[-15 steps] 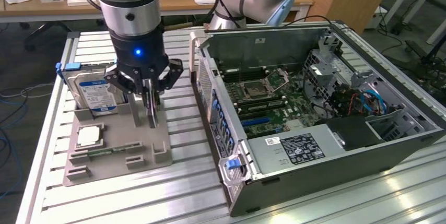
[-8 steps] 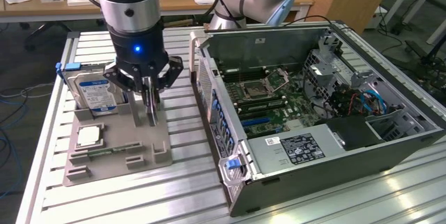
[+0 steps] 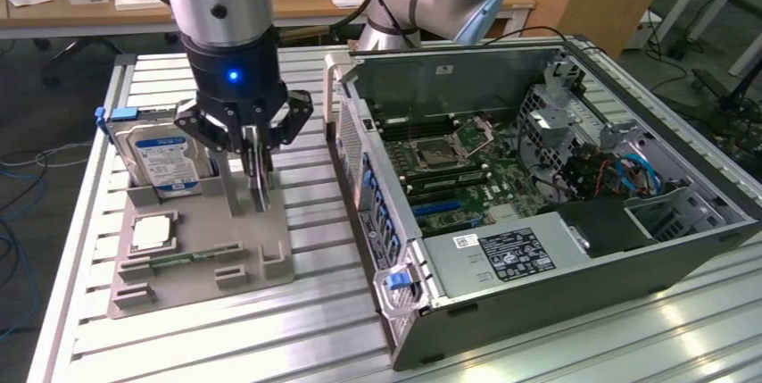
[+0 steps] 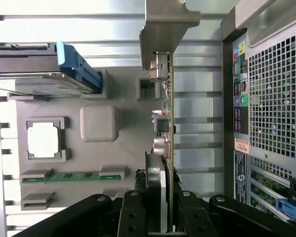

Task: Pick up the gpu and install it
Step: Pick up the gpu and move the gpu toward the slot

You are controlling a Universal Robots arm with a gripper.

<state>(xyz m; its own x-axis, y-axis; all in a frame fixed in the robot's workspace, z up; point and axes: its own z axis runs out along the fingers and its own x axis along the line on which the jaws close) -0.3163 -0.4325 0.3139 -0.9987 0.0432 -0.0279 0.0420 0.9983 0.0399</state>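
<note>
Green board seen edge-on: the gpu [image 4: 168, 123] stands upright at the grey holder [image 3: 196, 253], with the gripper [image 3: 253, 158] clamped on its top edge. Step in hand: pick-up. Cannot tell if the lower edge is clear of its slot. Next move likely calls for a straight vertical lift. Count: one gpu, one hard drive [image 3: 167, 164], one processor chip [image 3: 155, 233], one memory stick [image 4: 71, 176], one open computer case [image 3: 666, 258].

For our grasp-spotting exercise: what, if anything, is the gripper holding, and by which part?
The gripper holds the gpu, which stands on edge, with its fingers clamped on both faces at the upper edge, away from the metal bracket.
</note>
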